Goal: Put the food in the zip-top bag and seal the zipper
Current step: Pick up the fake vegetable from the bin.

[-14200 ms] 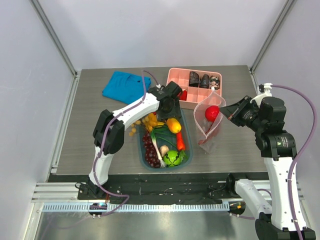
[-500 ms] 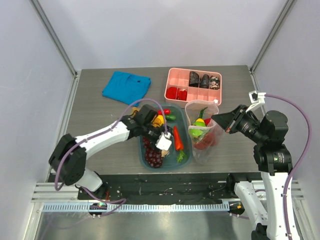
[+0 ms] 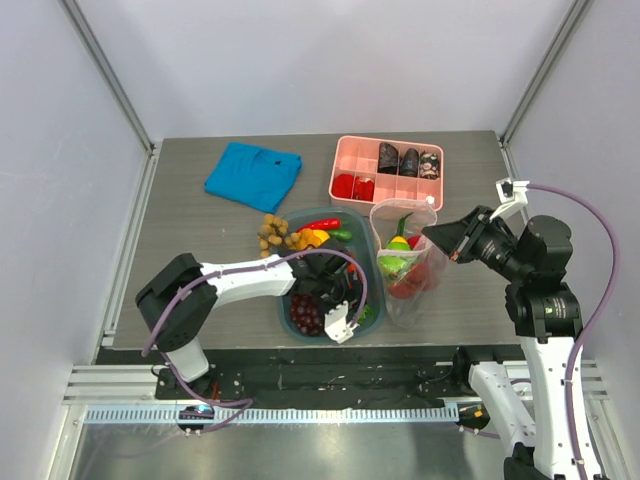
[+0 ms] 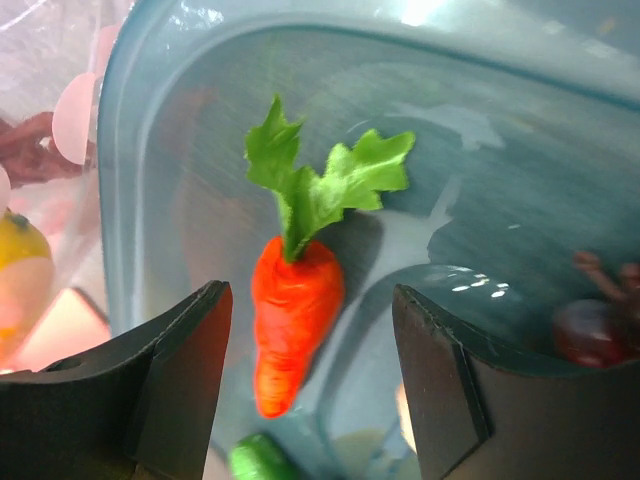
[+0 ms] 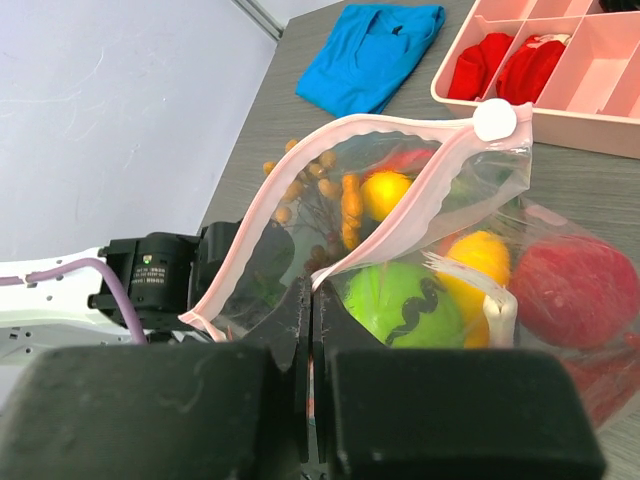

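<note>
An orange carrot (image 4: 295, 320) with green leaves lies on the floor of the teal tub (image 4: 520, 160). My left gripper (image 4: 310, 400) hangs open right over it, one finger on each side, touching nothing. In the top view that gripper (image 3: 343, 303) covers the tub's near right part. The zip-top bag (image 3: 405, 268) stands upright right of the tub, its mouth open. My right gripper (image 5: 312, 300) is shut on the pink zipper (image 5: 400, 215) strip. Inside the bag lie a green ball (image 5: 400, 305), a yellow fruit (image 5: 480, 255) and a red piece (image 5: 565, 280).
Dark red grapes (image 3: 305, 313), a red pepper (image 3: 322, 225) and yellow pieces (image 3: 313, 238) remain in the tub. A brown cluster (image 3: 272, 232) sits at its far left corner. The pink divided tray (image 3: 352, 158) and a blue cloth (image 3: 252, 172) lie at the back.
My left gripper has moved toward the near right of the tub, down over the carrot, and its fingers have narrowed somewhat. The bag holds more food than at first.
</note>
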Tool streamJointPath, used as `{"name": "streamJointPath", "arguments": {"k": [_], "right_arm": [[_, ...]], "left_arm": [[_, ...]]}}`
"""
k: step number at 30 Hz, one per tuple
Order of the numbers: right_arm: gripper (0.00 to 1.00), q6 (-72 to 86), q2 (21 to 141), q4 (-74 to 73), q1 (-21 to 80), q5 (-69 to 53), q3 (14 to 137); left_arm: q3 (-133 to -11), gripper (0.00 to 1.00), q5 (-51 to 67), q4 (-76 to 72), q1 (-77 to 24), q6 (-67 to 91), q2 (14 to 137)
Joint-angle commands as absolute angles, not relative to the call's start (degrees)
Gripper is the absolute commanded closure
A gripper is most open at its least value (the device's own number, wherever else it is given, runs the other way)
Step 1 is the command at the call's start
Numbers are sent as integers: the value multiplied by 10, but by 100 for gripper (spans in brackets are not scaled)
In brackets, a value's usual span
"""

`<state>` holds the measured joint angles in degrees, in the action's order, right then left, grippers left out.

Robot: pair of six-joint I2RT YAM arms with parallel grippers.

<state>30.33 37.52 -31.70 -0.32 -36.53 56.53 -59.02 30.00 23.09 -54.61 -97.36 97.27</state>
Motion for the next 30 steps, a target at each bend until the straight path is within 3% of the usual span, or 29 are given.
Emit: {"name": "streamJointPath", "arguments": {"k": [1,12,18,26,30], "right_arm": [[99,308,378,-286,-2,-359,563],[99,308,376,-286,-2,-358,563],[99,307,376,-282,-2,-357,560],[99,309,374,-273,-2,-356,555],[99,313,376,-266,-2,-356,552]], "left_arm": [[-585,32,229,158,-563,-1013,985],[-569,39,220,139,-570,-1060,1004],[-565,54,218,175,-570,-1068,995],[-582,86,234,204,-570,-1034,932],[-648,95,314,384,-549,-1012,852]]}}
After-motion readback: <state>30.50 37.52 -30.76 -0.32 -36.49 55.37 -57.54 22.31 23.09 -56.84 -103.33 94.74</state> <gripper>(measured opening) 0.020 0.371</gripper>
